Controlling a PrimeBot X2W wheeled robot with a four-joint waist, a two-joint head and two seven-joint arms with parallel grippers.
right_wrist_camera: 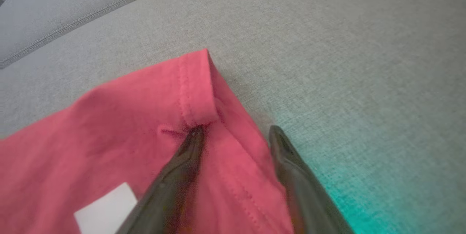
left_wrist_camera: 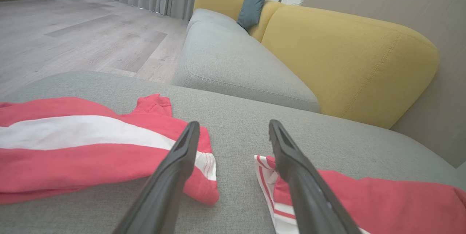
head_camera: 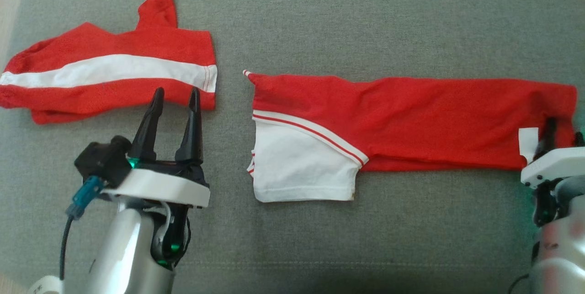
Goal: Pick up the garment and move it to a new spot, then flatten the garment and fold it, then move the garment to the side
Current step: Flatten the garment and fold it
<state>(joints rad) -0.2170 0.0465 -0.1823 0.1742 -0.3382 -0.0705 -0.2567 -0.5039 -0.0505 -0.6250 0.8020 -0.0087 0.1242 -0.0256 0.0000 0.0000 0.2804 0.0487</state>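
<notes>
Garment (head_camera: 411,120): long red piece laid flat on the grey cushion (head_camera: 365,19), running lengthwise from near the cushion's centre toward its right edge; creased lightly along the middle.
Second garment (head_camera: 105,74): red with a broad white stripe, lying by the cushion's left edge; well apart from the first, with a strip of bare grey between them.
White sleeve (head_camera: 297,166): trimmed with red piping, at the garment's end nearer the cushion's centre, turned toward the front edge.
Left gripper (head_camera: 177,90): poised at the second garment's front right corner, pointing toward the gap between the two pieces; jaws spread wide, nothing between them.
Right gripper (right_wrist_camera: 237,128): at the garment's far right end, jaws spread and set astride the hemmed edge; one fingertip (right_wrist_camera: 194,135) down on the red cloth beside a turned-over hem, the other just off the cloth above bare cushion.
White label (head_camera: 528,143): small square tag on the red cloth, just beside the right gripper.
</notes>
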